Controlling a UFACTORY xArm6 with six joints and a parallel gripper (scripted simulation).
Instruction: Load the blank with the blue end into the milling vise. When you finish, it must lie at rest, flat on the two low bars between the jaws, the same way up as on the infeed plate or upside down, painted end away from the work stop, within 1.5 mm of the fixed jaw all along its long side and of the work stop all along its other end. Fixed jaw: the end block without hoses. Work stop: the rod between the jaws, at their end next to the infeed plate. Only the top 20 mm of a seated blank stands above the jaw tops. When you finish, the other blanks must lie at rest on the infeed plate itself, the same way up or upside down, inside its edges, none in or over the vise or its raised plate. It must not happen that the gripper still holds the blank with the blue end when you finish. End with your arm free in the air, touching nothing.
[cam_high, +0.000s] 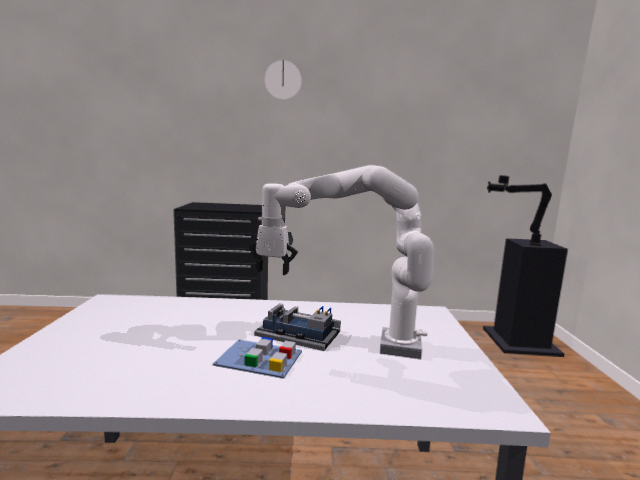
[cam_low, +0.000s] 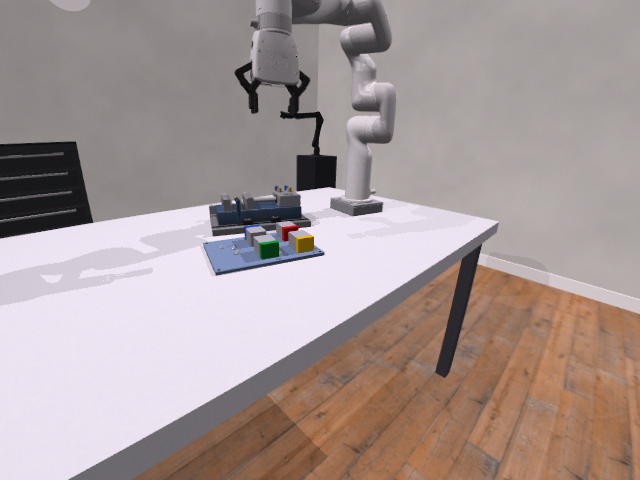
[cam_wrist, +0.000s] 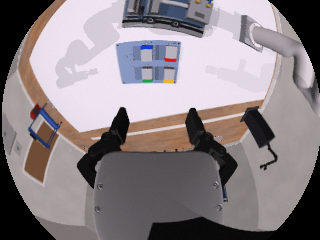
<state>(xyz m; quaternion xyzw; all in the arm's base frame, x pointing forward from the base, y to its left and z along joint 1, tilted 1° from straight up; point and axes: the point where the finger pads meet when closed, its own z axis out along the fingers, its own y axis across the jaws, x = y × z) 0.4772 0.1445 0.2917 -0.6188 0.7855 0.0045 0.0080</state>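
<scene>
Infeed plate lies well inside the table's edges. On it, the blue-ended blank sits at the vise-side row. Gripper hangs high above it, fingers spread, holding nothing.

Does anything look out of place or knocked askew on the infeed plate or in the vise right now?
Nothing stands out. Four blanks, blue-ended, red-ended, green-ended and yellow-ended, lie flat in a tidy two-by-two on the infeed plate. The vise holds no blank, and the open gripper hangs high above, holding nothing.
</scene>
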